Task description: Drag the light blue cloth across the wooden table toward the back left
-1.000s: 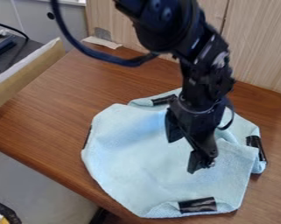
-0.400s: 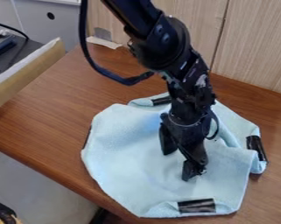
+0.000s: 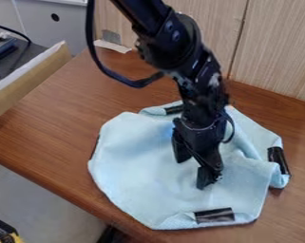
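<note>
A brown wood-grain table carries a crumpled light-blue cloth with black strips along its rim. Bare wood grain shows around the cloth; the table's front edge runs just beside the cloth's lower left side.

The top edge cut off the robot arm. The gripper obscured part of the light-blue cloth; contact pressure was indeterminable. The frame truncated the table and a black-and-yellow object, lower left, of unidentifiable type.
</note>
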Robot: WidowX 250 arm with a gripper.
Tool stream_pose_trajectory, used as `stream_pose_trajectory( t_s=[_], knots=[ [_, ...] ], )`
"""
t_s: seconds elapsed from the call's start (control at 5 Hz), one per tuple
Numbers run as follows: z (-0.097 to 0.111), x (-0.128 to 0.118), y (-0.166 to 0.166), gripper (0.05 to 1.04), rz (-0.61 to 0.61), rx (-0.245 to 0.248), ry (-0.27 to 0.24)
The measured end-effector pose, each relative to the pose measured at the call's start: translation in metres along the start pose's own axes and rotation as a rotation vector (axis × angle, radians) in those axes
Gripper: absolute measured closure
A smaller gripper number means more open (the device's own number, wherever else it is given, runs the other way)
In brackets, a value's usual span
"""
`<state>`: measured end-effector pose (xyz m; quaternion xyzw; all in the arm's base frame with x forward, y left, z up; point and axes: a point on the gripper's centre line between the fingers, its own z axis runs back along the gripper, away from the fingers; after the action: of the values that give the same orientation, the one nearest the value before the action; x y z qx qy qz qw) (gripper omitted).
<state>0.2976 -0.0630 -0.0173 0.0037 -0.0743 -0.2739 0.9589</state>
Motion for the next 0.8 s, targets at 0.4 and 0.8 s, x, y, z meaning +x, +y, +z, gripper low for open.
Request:
stream_pose_trajectory(
  t_s=[0.4, 0.8],
  knots=[
    [-0.004, -0.005, 0.048, 0.083, 0.054, 0.013, 0.027],
    [-0.003, -0.018, 0.094, 0.084, 0.134, 0.039, 0.043]
  ],
)
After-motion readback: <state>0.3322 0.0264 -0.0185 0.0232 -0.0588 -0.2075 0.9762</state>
